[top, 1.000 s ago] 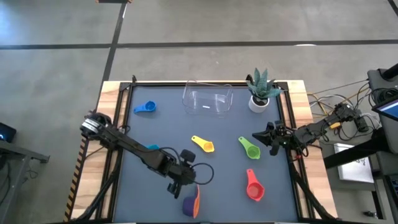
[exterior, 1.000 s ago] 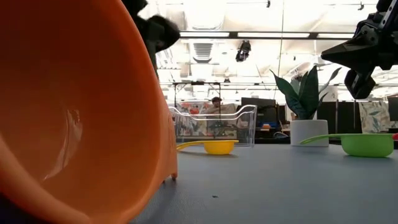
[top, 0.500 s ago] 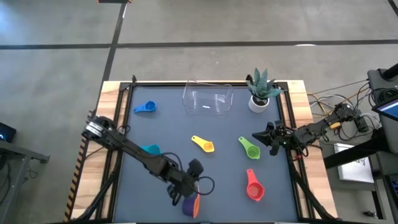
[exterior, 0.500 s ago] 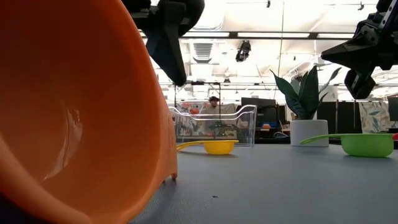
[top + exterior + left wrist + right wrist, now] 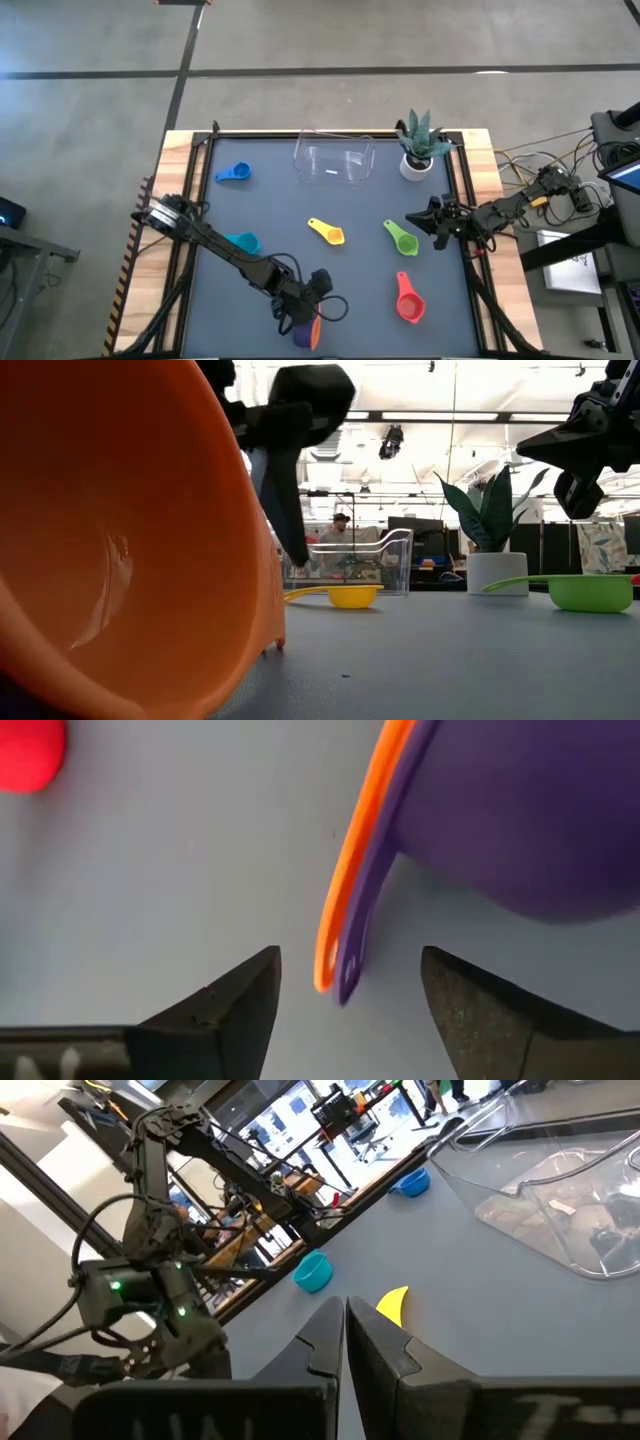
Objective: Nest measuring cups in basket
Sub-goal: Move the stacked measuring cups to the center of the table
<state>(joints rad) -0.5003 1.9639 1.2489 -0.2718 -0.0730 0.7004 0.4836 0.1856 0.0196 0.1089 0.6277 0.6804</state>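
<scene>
None of seven cups in basket [image 5: 333,162] yet — it sits bare at far edge by plant [image 5: 418,142]. Orange cup [image 5: 315,325] nested in purple cup [image 5: 302,328] at near edge; left gripper [image 5: 345,995] over their handles, fingers spread. Blue [image 5: 234,173], teal [image 5: 242,241], yellow [image 5: 327,231], green [image 5: 401,238], red [image 5: 409,300] lie scattered. Right gripper [image 5: 434,222] hovers beside green, fingers pressed together.

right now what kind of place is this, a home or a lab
Most likely a robotics lab or open workshop, not a home. Behind the table the low view shows an industrial ceiling with strip lights and a person at a workstation; the right wrist view shows more metal-framed rigs nearby.
</scene>
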